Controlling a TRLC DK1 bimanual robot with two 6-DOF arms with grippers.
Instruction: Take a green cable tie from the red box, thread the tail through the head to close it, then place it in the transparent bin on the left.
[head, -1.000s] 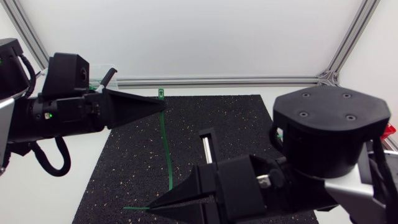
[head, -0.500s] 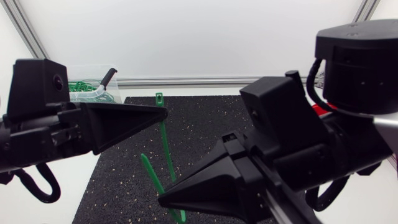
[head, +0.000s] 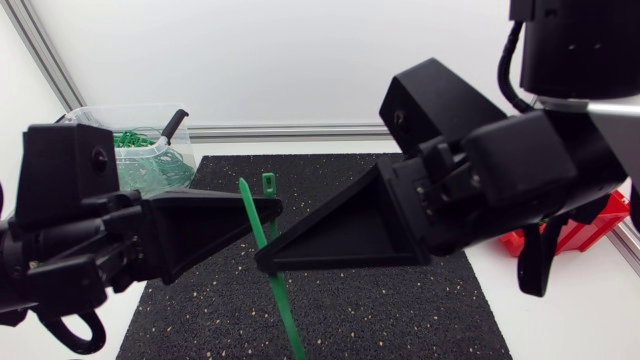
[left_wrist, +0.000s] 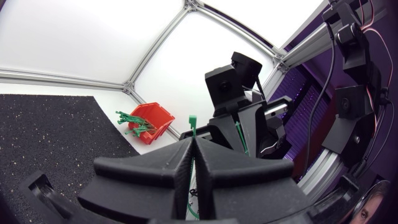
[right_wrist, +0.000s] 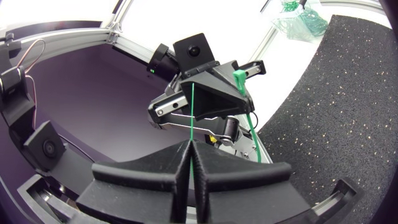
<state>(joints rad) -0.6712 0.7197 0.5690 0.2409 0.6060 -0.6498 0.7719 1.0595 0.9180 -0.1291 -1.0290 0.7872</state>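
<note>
Left gripper: fingers clenched on the green cable tie just under its head, raised above the black mat. Right gripper: clamped on the same tie's strap, its tips pointing at the left gripper's tips and near them. Tie: held between both grippers over the middle of the mat. Red box: at the bench's right edge, with loose green ties inside. Transparent bin: at the bench's far left corner, with green ties inside.
</note>
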